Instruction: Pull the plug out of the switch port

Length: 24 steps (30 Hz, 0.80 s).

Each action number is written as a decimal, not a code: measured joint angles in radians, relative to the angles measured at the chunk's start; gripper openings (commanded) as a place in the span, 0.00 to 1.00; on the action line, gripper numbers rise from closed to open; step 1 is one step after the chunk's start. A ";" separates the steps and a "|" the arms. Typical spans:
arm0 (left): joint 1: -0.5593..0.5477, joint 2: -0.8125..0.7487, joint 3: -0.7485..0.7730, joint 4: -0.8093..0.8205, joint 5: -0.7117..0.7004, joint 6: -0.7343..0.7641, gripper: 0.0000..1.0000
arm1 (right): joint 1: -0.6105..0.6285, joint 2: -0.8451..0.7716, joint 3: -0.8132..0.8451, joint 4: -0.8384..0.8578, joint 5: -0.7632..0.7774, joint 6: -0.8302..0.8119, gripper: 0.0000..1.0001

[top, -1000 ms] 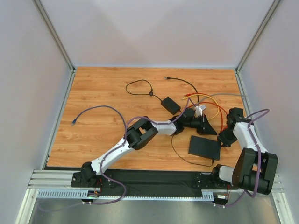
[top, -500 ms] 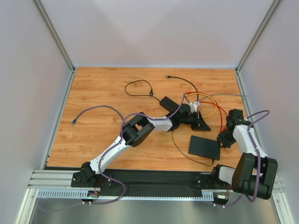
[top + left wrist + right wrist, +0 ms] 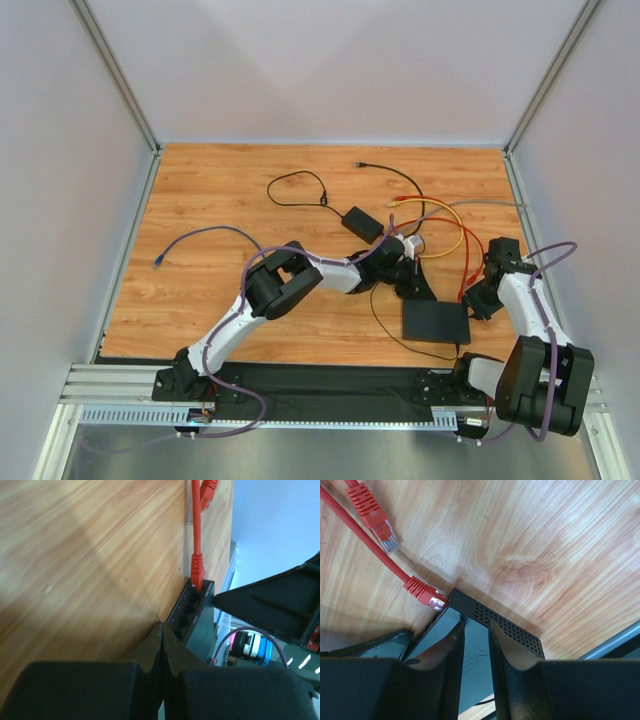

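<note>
The switch (image 3: 436,322) is a flat black box at the near right of the table. A red plug (image 3: 198,573) sits in its end socket, and its red cable (image 3: 466,268) runs away from it. My left gripper (image 3: 414,285) is shut and empty, with its tips (image 3: 162,626) right at the socket edge of the switch (image 3: 196,614). My right gripper (image 3: 481,300) stands over the switch's right corner. Its jaws are a narrow gap apart above the switch top (image 3: 485,660), holding nothing. The red plug (image 3: 426,593) shows at that corner.
A loose red plug (image 3: 373,516) lies beside the cable. A black power-adapter brick (image 3: 364,224) with its thin black cable lies behind the left gripper. Yellow (image 3: 447,214) and grey (image 3: 490,203) cables loop at the right. A blue cable (image 3: 190,238) lies at the left.
My left gripper has drawn back toward the near side and now points at the switch's socket edge. The switch has shifted slightly. My right gripper has stayed by its right corner.
</note>
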 measured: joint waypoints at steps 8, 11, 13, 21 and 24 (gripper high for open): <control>-0.001 -0.019 0.014 -0.030 0.003 0.049 0.29 | 0.000 -0.002 -0.005 0.004 -0.005 0.003 0.27; -0.006 0.027 0.144 -0.054 0.039 0.055 0.34 | 0.000 -0.002 -0.004 0.003 -0.004 0.003 0.27; -0.010 0.056 0.222 -0.062 0.061 0.056 0.35 | 0.000 -0.001 -0.004 0.003 -0.004 0.003 0.27; -0.020 0.119 0.335 -0.108 0.111 0.056 0.36 | 0.000 0.021 0.008 -0.003 -0.005 0.000 0.27; -0.022 0.129 0.334 -0.147 0.109 0.056 0.35 | 0.000 0.021 0.008 -0.003 -0.005 0.000 0.27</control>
